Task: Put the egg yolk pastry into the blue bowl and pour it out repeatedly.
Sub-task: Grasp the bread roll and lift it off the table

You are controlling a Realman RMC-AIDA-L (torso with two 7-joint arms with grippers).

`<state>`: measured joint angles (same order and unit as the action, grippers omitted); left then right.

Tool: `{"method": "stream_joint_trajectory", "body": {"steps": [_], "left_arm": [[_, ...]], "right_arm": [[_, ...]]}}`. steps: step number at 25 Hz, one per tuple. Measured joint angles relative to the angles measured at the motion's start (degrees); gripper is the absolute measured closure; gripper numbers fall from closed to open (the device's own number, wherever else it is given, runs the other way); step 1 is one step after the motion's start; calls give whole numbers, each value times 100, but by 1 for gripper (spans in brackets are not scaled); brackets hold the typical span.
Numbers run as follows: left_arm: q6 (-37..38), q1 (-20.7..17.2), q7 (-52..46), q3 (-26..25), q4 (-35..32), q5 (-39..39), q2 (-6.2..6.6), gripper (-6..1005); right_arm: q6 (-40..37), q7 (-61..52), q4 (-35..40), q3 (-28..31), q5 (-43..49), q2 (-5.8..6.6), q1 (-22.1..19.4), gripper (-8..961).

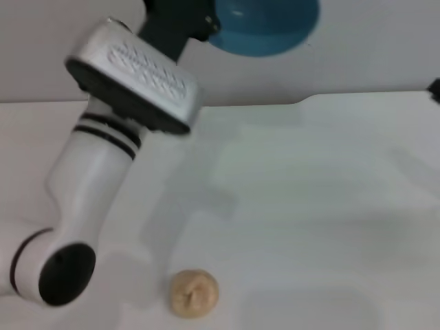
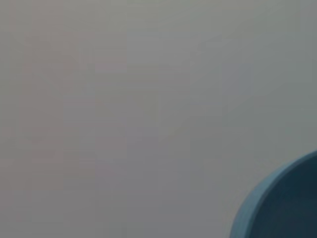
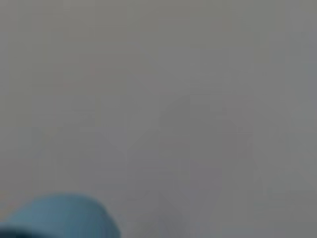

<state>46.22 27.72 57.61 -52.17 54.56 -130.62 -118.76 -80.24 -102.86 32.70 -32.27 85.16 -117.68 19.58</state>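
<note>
The left arm (image 1: pixel 89 185) rises from the lower left of the head view, its white, smooth casing marked by black rings at the joints, and runs diagonally up to a silver wrist block with a ribbed, perforated face and a black underside. Beyond the block a dark mount carries the left gripper (image 1: pixel 199 24) to the top edge of the view, where it meets the bowl (image 1: pixel 265 27). The bowl is held high above the table, at the rim on its left side; the fingers are hidden, so the grasp is judged only from the bowl hanging there against the wall. The bowl is round, glossy and sky-blue, with its curved outer wall facing down. The left wrist view shows one arc of its rim (image 2: pixel 257 198) and a darker interior against a plain grey ground. The pastry (image 1: pixel 194 293) lies on the white table (image 1: pixel 309 206), near the front edge, well apart from the bowl and below it. It is a small, matte, tan ball with creases on its top. Only a dark tip of the right arm (image 1: pixel 434 88) shows at the right edge; the state of its gripper cannot be told.
</note>
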Motion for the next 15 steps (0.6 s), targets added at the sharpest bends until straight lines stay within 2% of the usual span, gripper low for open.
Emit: {"method": "stream_joint_trajectory", "body": {"steps": [4, 9, 15], "left_arm": [[-1290, -28, 163, -661, 458, 692, 16, 1000], [-3219, 171, 176, -1832, 520, 1453, 22, 1000], [-5318, 637, 86, -3358, -86, 1968, 42, 1000]], "right_arm": [[56, 2, 0, 0, 635, -4, 319, 627], [250, 3, 0, -114, 1723, -25, 893, 627], [583, -32, -1, -1081, 2667, -45, 1472, 627]]}}
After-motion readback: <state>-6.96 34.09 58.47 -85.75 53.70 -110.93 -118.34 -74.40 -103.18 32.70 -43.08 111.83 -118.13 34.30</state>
